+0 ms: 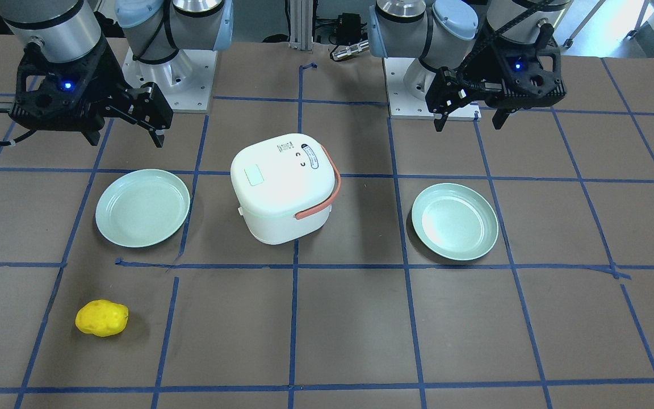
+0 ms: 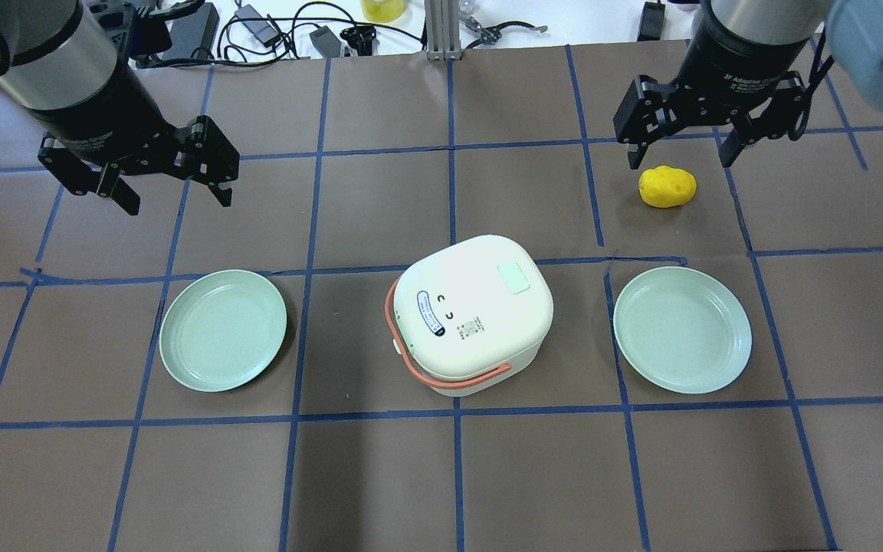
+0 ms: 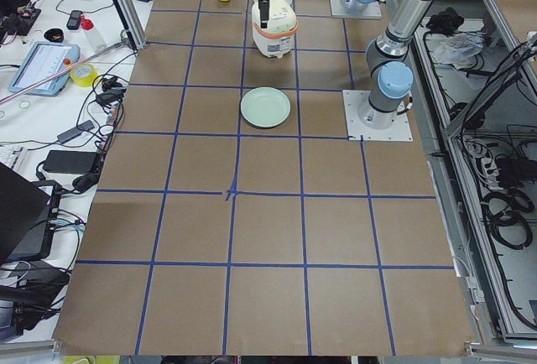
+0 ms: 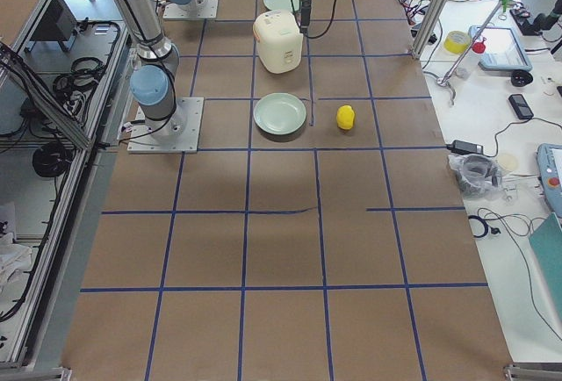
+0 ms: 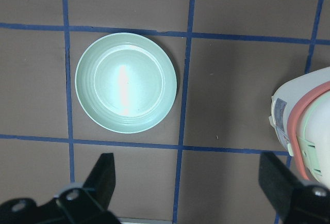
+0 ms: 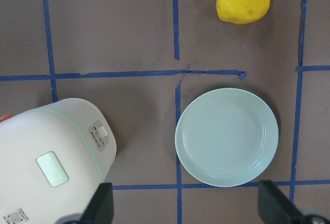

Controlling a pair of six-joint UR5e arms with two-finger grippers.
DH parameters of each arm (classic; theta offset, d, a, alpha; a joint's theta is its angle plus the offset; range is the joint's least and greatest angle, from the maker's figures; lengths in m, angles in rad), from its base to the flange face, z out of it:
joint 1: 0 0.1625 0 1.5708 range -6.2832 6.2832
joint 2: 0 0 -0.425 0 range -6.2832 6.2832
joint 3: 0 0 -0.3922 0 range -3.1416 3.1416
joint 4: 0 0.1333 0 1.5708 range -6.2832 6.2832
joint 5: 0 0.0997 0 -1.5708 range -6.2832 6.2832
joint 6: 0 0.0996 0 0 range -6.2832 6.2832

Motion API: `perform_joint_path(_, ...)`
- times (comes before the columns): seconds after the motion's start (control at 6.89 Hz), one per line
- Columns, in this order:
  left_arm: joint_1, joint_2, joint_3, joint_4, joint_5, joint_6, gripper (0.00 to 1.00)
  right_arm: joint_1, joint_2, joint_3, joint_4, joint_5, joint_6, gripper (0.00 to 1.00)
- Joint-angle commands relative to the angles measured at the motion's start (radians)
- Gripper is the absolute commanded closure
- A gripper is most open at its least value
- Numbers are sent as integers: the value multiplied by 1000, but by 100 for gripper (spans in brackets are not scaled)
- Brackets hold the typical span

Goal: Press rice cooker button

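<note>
- Overhead exterior view shows you wide bare patches of brown table (image 2: 380, 192) crossed by blue tape lines (image 2: 453, 146). The table's far edge lies a little beyond both claws.
- Your white round-cornered plastic rice cooker (image 2: 476, 314) with an orange handle (image 2: 441, 378) sits in the middle. Its pale green square button (image 2: 513, 277) is on the lid, at the far right corner.
- The left gripper (image 2: 178, 201) hangs with fingers spread wide, well apart from the cooker, off to its far left.
- The right gripper (image 2: 679, 161) is spread wide too, above a lumpy yellow potato-like toy (image 2: 667, 187), far right of the button.
- One pale green round plate (image 2: 223, 330) lies left of the cooker and a second pale green plate (image 2: 682, 330) lies right. Neither touches it.
</note>
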Motion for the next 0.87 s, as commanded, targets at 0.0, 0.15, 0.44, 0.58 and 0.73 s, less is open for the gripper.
perform_joint_path(0.0,0,0,0,0,0,0,0,0,-2,0,0,-2,1,0)
perform_joint_path(0.15,0,0,0,0,0,0,0,0,-2,0,0,-2,1,0)
perform_joint_path(0.44,0,0,0,0,0,0,0,0,-2,-2,-1,11,0,0)
perform_joint_path(0.58,0,0,0,0,0,0,0,0,-2,-2,-1,3,1,0)
perform_joint_path(0.73,0,0,0,0,0,0,0,2,-2,-3,-1,6,0,0)
